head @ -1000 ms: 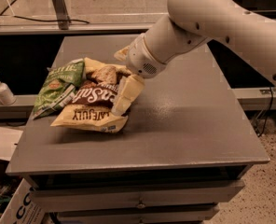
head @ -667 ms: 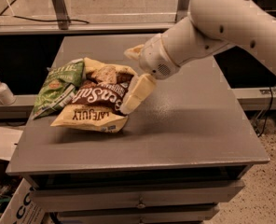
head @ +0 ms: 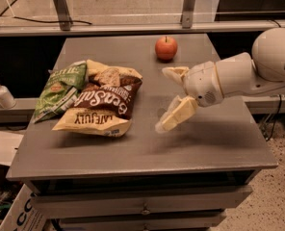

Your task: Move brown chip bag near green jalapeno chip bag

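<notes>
- My hand hangs over the right half of the table, just above its top, and touches nothing.
- Its two fingers are spread wide. One points toward 10 o'clock and the other slants down toward 7 o'clock, with bare air between them, so I have hold of nothing.
- My arm comes in from 3 o'clock, white and rounded, with its big joint out past the table's right edge.
- The brown chip bag lies flat on the left half of the table, at 9 o'clock from my hand and apart from it.
- Its dark middle shows white "Sea Salt" lettering upside down. One cream end points to 6 o'clock with "LATE JULY" on it, and the other points to 12 o'clock.
- The green chip bag lies at the brown bag's 9 to 10 o'clock side, right against it, with the edges meeting or overlapping along the brown bag's left side.
- The green bag reaches close to the table's left edge.
- A red apple stands upright near the far edge, at 12 o'clock from my hand and well apart from both bags.
- A white pump bottle stands on a ledge off the table, at 9 o'clock from the bags.
- A drawer with a small knob sits under the table's front edge.
</notes>
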You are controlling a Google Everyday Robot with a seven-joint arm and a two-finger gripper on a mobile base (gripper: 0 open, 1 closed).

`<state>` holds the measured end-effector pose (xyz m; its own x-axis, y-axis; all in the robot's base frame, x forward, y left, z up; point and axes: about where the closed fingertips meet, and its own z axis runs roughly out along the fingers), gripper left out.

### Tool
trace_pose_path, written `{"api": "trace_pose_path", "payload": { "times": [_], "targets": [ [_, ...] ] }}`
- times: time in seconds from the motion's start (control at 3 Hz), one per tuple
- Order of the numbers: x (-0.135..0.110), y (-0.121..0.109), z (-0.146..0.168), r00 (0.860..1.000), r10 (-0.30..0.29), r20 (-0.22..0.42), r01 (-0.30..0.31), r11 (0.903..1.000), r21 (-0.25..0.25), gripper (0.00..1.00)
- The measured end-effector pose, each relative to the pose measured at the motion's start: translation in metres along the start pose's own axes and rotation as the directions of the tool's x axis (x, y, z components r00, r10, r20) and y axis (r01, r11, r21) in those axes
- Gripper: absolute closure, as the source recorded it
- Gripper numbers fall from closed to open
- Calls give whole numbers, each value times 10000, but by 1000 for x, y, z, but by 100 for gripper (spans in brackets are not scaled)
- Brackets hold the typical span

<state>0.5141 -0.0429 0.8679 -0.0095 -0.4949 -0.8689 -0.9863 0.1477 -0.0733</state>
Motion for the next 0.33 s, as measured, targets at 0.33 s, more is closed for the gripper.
{"api": "trace_pose_path", "payload": {
  "times": [0.33],
  "targets": [
    [5,0,-9,9999,102,29,-102,9998,170,0]
  ]
}}
